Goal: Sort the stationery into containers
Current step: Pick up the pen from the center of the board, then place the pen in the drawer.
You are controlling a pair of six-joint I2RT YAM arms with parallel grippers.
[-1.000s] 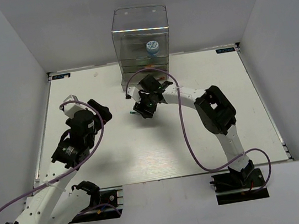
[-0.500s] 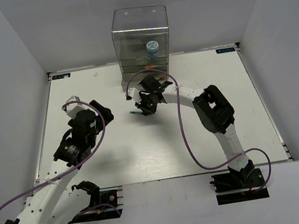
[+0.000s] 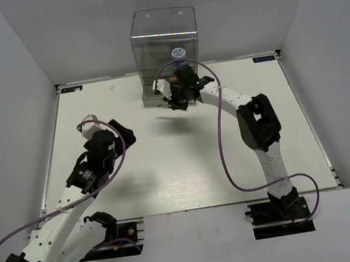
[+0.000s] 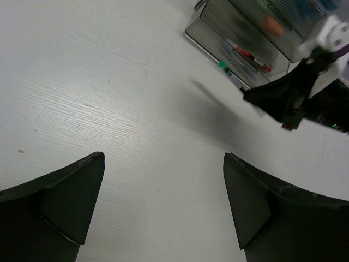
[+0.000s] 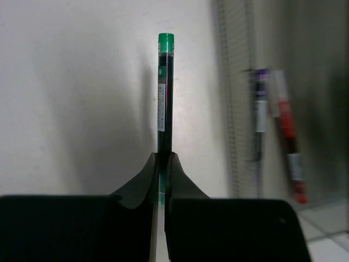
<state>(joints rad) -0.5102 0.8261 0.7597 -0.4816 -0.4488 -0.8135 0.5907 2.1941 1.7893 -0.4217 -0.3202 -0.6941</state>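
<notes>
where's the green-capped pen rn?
Right wrist view: green-capped pen is pinched in the right hand, just in front of the clear organizer at the table's far centre, a red pen to its right.

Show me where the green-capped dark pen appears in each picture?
Right wrist: green-capped dark pen, centre, in the right hand.
Left wrist: upper right, its green cap showing.
Top external: too small to make out.
Shared landmark: clear acrylic drawer organizer.

I log: one white wood-grain surface; grey walls on three sides; a small blue label at its far right corner.
</notes>
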